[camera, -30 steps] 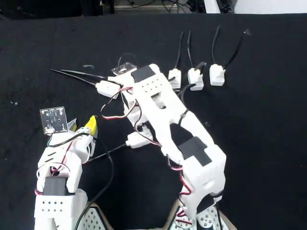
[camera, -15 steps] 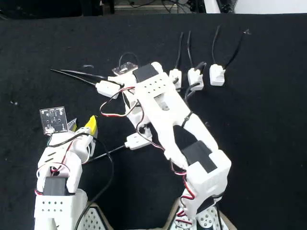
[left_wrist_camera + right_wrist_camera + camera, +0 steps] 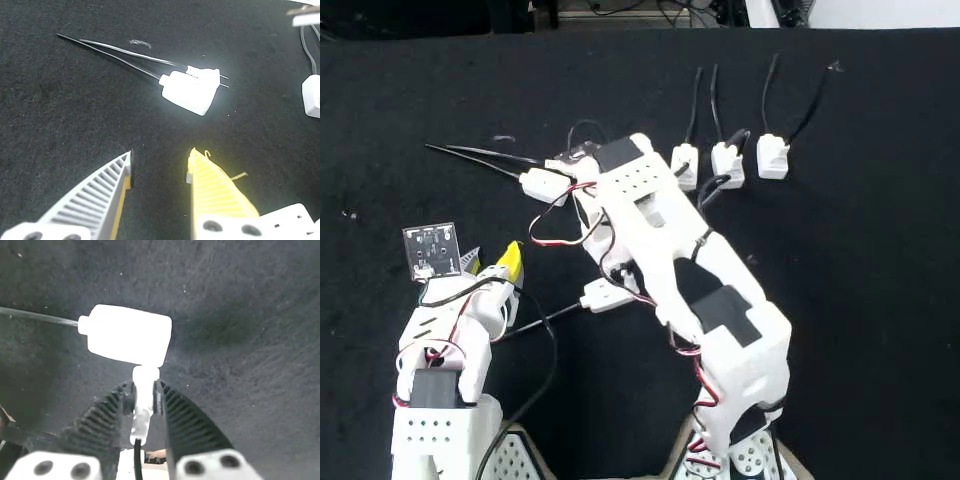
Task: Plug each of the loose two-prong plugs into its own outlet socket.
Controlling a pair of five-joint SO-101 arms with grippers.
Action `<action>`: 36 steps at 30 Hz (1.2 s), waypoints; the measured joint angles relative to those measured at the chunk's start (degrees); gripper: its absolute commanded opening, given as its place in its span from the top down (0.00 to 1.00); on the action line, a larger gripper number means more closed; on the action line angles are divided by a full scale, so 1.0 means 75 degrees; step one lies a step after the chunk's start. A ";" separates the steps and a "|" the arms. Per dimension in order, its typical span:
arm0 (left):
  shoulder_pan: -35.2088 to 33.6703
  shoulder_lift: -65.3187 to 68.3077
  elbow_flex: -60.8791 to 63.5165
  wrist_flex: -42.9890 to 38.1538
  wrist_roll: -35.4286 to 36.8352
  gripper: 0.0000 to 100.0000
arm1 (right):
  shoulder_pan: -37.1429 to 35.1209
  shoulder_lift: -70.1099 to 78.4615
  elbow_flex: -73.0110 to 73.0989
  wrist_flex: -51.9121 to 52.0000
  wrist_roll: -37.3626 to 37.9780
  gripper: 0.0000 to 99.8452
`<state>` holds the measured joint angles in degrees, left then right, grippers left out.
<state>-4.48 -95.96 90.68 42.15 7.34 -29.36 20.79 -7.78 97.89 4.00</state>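
The right tool [image 3: 144,389] was clamped on a plug [image 3: 145,374] whose nose touched the socket [image 3: 127,340] on the table [image 3: 240,315]. Seating it probably called for a straight push. The left tool [image 3: 160,156] hovered with its jaws apart, empty.

White arms [image 3: 650,200], red wires [image 3: 552,243], half-yellow left gripper [image 3: 160,162]

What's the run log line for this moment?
right end effector: shut on plug | plug: against socket | left end effector: open, empty

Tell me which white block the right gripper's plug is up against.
The block nearer the robot, with a single cable trailing from it, lying apart from the row of three. The right gripper holds its plug against that one.
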 measured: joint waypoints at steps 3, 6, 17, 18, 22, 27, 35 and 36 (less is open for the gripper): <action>0.0000 0.0000 0.0000 0.0000 0.0000 0.81 | 0.0000 0.0000 -0.0152 0.0000 0.0000 0.99; 0.0000 0.0000 0.0000 0.0000 0.0000 0.81 | 0.0000 0.0012 -0.0152 0.0000 0.0000 0.99; 0.0000 0.0000 0.0000 0.0000 0.0000 0.81 | 0.0000 0.0012 -0.0152 -0.0211 0.0223 0.99; 0.0000 0.0000 0.0000 0.0000 0.0000 0.81 | 0.0000 0.0012 -0.0152 -0.0211 0.0223 0.99; 0.0000 0.0000 0.0000 0.0000 0.0000 0.81 | 0.0012 0.0012 -0.0152 -0.0234 0.0223 0.99; 0.0000 0.0000 0.0000 0.0000 0.0000 0.81 | 0.0281 0.0258 -0.0152 -0.0234 0.0223 0.99; 0.0000 0.0000 0.0000 0.0000 0.0000 0.81 | 0.0363 0.0574 -0.0434 -0.0188 0.0223 0.99; 0.0000 0.0000 0.0000 0.0000 0.0000 0.81 | 0.0363 0.0574 -0.0434 -0.0188 0.0164 0.99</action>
<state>-4.48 -95.96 90.68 42.15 7.34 -26.64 25.10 -11.03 96.48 5.23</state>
